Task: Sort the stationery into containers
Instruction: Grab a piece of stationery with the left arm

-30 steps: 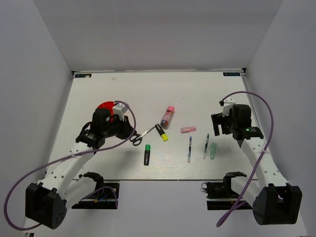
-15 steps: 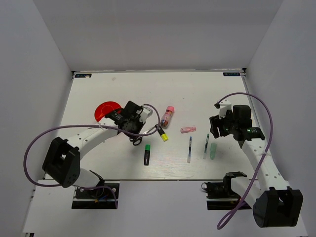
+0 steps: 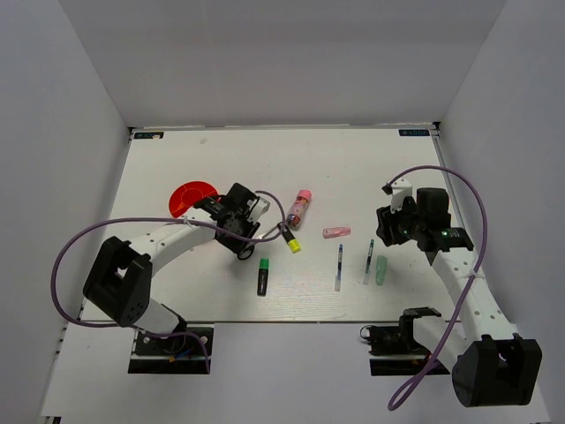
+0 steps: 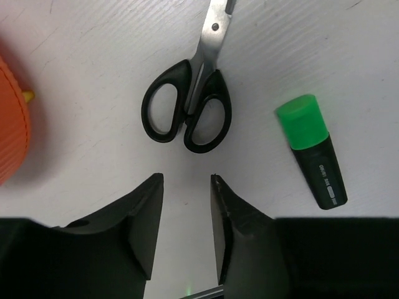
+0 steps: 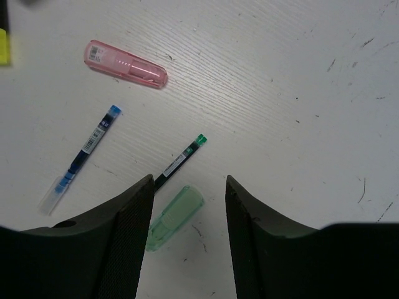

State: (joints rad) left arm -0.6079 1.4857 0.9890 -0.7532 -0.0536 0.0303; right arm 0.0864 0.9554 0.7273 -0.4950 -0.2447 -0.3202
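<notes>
Black-handled scissors (image 4: 187, 106) lie shut on the table just ahead of my left gripper (image 4: 186, 180), which is open with only bare table between its fingers. A green-capped highlighter (image 4: 312, 149) lies to their right. From above, the left gripper (image 3: 238, 231) hovers by the scissors (image 3: 244, 251), right of the red-orange container (image 3: 190, 194). My right gripper (image 5: 189, 180) is open and empty above the pale-green cap (image 5: 174, 218) and a green-tipped pen (image 5: 181, 159). A blue pen (image 5: 81, 159) and the pink eraser (image 5: 124, 64) lie further out.
A pink-capped glue stick (image 3: 300, 208) and a yellow-capped highlighter (image 3: 290, 238) lie mid-table, and the green-capped highlighter (image 3: 263, 276) lies nearer the front. White walls enclose the table on the left, right and back. The container's ribbed rim (image 4: 9, 137) shows at the left wrist view's edge.
My left arm turned and came lower by the scissors, and its jaws opened. My right gripper's jaws narrowed and it shifted slightly left.
</notes>
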